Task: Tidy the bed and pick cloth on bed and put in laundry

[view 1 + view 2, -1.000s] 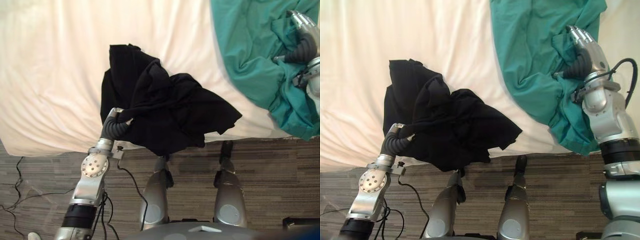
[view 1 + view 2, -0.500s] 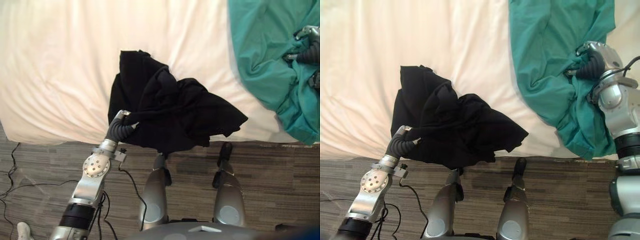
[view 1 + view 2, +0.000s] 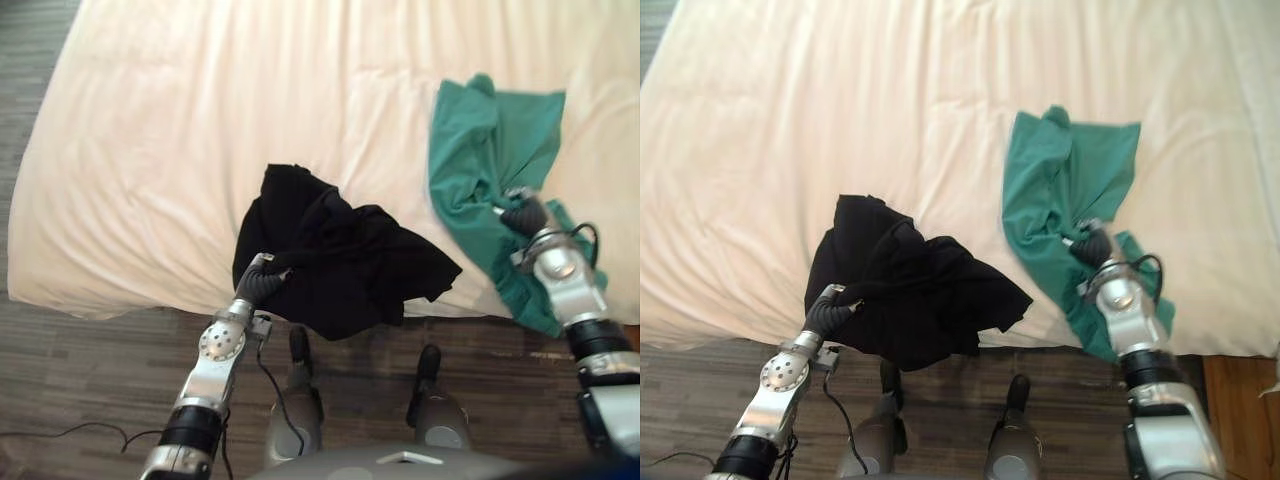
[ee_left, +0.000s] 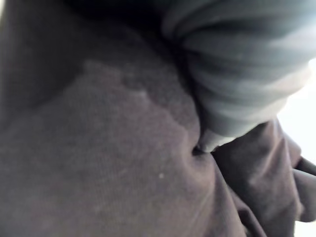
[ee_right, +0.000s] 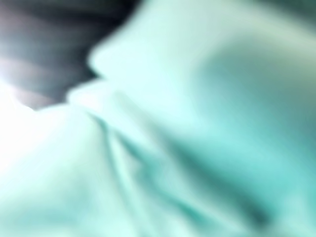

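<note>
On the wide white-sheeted bed [image 3: 200,130], the crumpled black cloth [image 3: 340,255] overhangs the near edge, and the rumpled teal cloth [image 3: 480,150] trails over it further right. Either would probably slip floorward from a weak hold. The left hand [image 3: 262,278] and right hand [image 3: 525,215] sink into fabric, so I cannot tell their grasp.

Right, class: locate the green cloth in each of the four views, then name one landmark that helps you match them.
Left eye view: green cloth on the right side of the bed, reaching its near edge.
Right eye view: green cloth right of centre, same spot.
Left wrist view: black cloth against the left hand.
Right wrist view: green cloth close up.
Shared landmark: the right hand, its dark cover among the green folds.
</note>
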